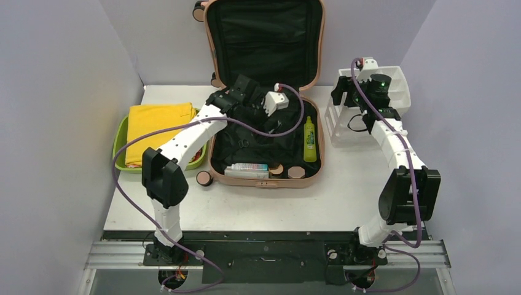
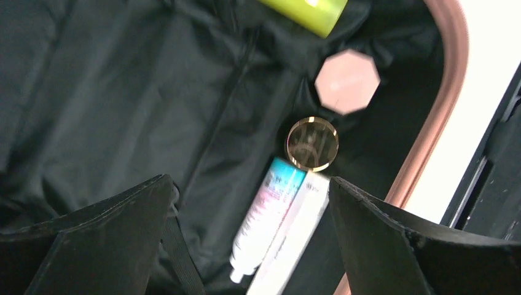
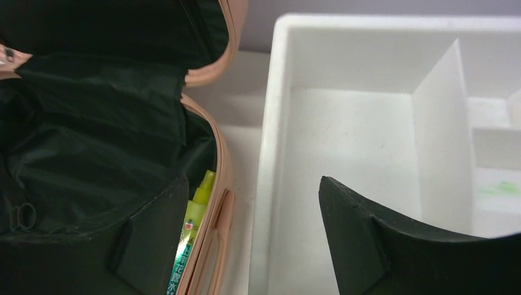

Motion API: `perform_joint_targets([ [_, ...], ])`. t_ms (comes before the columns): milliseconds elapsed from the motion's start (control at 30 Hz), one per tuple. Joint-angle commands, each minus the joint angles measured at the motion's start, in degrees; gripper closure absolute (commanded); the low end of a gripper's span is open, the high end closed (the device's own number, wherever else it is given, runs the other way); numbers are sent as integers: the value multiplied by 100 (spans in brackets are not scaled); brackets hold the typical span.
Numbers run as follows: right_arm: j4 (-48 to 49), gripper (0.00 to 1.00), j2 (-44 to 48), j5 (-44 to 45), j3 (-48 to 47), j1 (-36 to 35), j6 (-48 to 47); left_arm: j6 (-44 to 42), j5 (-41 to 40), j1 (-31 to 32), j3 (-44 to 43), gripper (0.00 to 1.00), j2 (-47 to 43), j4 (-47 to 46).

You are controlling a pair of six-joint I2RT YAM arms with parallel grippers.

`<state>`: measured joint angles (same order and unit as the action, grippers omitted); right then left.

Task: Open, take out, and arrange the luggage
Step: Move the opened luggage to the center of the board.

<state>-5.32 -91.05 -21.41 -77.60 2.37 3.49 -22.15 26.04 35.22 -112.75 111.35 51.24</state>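
I am hanging my left gripper (image 2: 249, 181) over the open lower half of the luggage (image 1: 246, 182), fingers spread wide with nothing between them. I am hovering my right gripper (image 3: 252, 181) at the left wall of the white organizer (image 1: 404, 86). Its jaws are parted and empty too, one finger on the luggage side and the other over the organizer. The luggage is sitting at the back middle of the table (image 1: 344, 196), its lid standing upright against the rear wall.

Counting from above, I am seeing:
- one luggage, with two wheels (image 1: 199, 9) showing on its left
- one lime-green bottle (image 1: 309, 140) lying along its right side
- two small lids in its near right corner, a pink octagonal lid (image 2: 347, 81) and a gold round lid (image 2: 312, 143)
- one green tub (image 1: 118, 141) at the left, holding one yellow cloth (image 1: 156, 129)
- one organizer
- one round pink piece (image 1: 204, 178) on the table just beside the luggage's near left corner; I cannot tell what it is

My left wrist view is separating what the overhead view is blurring into one pack at the front. It is a tube (image 2: 267, 215) and a white box (image 2: 295, 239) lying side by side, touching, with the gold lid just beyond them. My right wrist view is showing an upright divider (image 3: 436, 123) inside the organizer and the printed label on the bottle. Only the overhead view is taking in the tub and the cloth.
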Motion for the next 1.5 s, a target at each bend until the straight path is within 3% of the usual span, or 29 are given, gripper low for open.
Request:
perform_joint_targets([
  [0, 46, 27, 95, 568, -232, -74, -2, 103, -533, 125, 1077, 4, -755, -950],
  [200, 4, 27, 919, 334, 199, -383, -615, 244, -2437, -8, 1462, 4, -770, -1878],
  [300, -40, 26, 1367, 243, 385, -437, -748, 322, -3263, -324, 1252, 4, -271, -1969],
  [500, -79, 26, 1954, 52, 747, -481, -788, 769, -2953, -1036, -64, 4, 1034, -1250],
  [667, -38, 25, 2248, 102, 998, -514, -820, 798, -2650, -1217, -402, 1, 1549, -1040],
  [867, 8, 25, 2487, 128, 1139, -527, -879, 1015, -2947, -1273, -527, 26, 1724, -553],
  [1100, 58, 25, 2604, 98, 1239, -527, -915, 1115, -3511, -1389, 204, 58, 1409, -479],
  [1267, 54, 24, 2659, 72, 1302, -527, -969, 1125, -3724, -1638, 599, 70, 1256, -452],
  [1467, -36, 24, 2711, 99, 1338, -527, -1109, 1211, -3997, -2089, 930, 75, 948, -494],
])
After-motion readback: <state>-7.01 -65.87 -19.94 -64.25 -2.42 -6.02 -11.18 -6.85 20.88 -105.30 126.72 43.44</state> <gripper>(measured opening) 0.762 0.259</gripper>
